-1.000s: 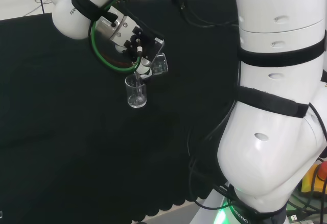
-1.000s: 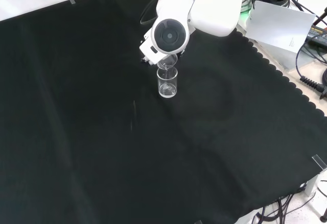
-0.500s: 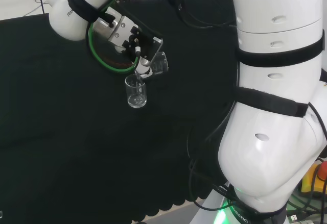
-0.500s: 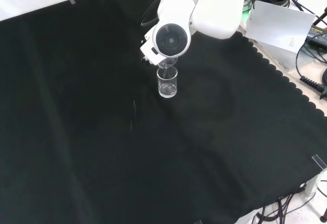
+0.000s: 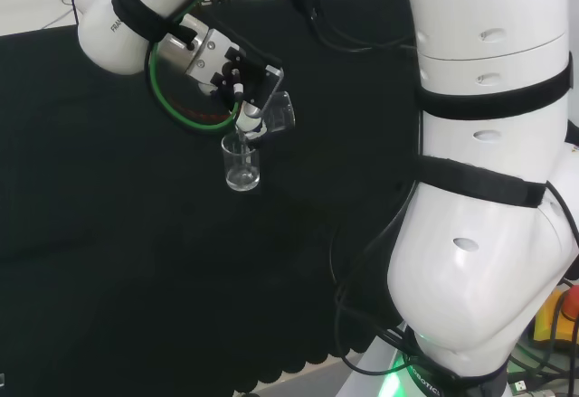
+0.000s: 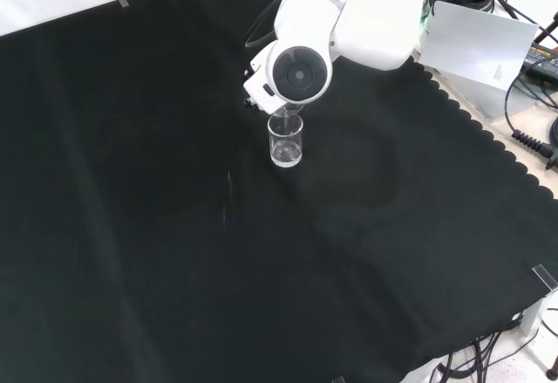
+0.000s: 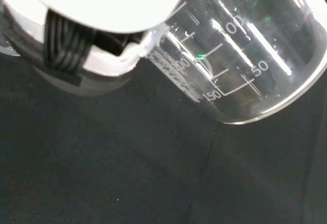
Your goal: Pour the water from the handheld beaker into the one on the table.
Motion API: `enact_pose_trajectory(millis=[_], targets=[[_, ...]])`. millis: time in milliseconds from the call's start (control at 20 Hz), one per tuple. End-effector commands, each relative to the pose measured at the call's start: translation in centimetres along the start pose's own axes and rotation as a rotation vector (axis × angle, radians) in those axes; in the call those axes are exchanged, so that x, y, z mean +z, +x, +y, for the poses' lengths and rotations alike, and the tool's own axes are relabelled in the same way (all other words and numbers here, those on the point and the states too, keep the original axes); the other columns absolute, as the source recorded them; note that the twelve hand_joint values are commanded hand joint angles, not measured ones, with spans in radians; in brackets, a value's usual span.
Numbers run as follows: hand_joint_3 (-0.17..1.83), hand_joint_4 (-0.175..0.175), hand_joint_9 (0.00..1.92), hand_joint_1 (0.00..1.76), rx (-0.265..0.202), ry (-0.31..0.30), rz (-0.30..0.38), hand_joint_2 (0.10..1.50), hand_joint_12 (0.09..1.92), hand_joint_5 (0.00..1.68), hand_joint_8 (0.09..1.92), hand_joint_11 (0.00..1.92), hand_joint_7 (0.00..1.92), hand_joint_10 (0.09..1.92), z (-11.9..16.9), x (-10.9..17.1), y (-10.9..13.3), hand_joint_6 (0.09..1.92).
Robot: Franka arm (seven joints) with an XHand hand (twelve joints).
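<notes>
In the head view the robot hand (image 5: 242, 85) hangs over the black-clothed surface (image 5: 109, 234), its fingers closed round a clear handheld beaker (image 5: 279, 113). That beaker is tipped well over, its base up and to the right in this view and its mouth angled down towards the left. Directly under the lowered lip stands a second clear beaker (image 5: 242, 162), upright on the cloth. The two are very close at the rim; whether glass touches glass cannot be told.

In the front view the arm's white link with its round grey cap (image 6: 299, 72) stands before the robot hand. The upright beaker (image 6: 286, 140) sits just below the link, with the tilted beaker's mouth (image 6: 286, 122) showing right above its rim. A little clear liquid seems to lie in the bottom of the standing beaker, though its level is hard to read.

The wrist view shows the held beaker (image 7: 240, 50) close up and lying steeply tilted, its printed graduation marks turned sideways, with a blurred white and black part of the robot hand (image 7: 82, 55) beside it and the dark cloth behind.
</notes>
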State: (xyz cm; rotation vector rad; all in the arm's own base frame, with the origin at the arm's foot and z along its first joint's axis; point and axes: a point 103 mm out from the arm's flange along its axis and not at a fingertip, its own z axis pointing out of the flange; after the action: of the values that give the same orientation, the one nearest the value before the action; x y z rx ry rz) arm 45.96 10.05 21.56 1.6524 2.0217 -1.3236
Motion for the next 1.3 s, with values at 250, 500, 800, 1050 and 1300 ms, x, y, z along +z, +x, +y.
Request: enact_pose_trajectory(millis=[250,500,800,1050,1300], targets=[[0.72,-0.175,1.85,1.32,0.004,0.006,-0.014,0.61,0.55,1.27,0.64,1.41,1.33,0.1,-0.3,-0.9,0.6,0.66],[0.72,-0.175,1.85,1.32,0.002,0.012,-0.005,0.61,0.55,1.27,0.64,1.41,1.33,0.11,0.0,0.1,-0.1,0.66],[0.71,-0.175,1.85,1.32,-0.005,-0.003,0.022,0.61,0.55,1.27,0.64,1.41,1.33,0.11,-0.1,0.4,-0.3,0.66],[0.71,-0.175,1.85,1.32,-0.011,-0.036,0.081,0.61,0.55,1.27,0.64,1.41,1.33,0.11,-0.1,1.0,-0.9,0.66],[0.71,-0.175,1.85,1.32,-0.042,-0.092,0.189,0.61,0.55,1.27,0.64,1.41,1.33,0.11,-0.3,1.7,-1.9,0.66]])
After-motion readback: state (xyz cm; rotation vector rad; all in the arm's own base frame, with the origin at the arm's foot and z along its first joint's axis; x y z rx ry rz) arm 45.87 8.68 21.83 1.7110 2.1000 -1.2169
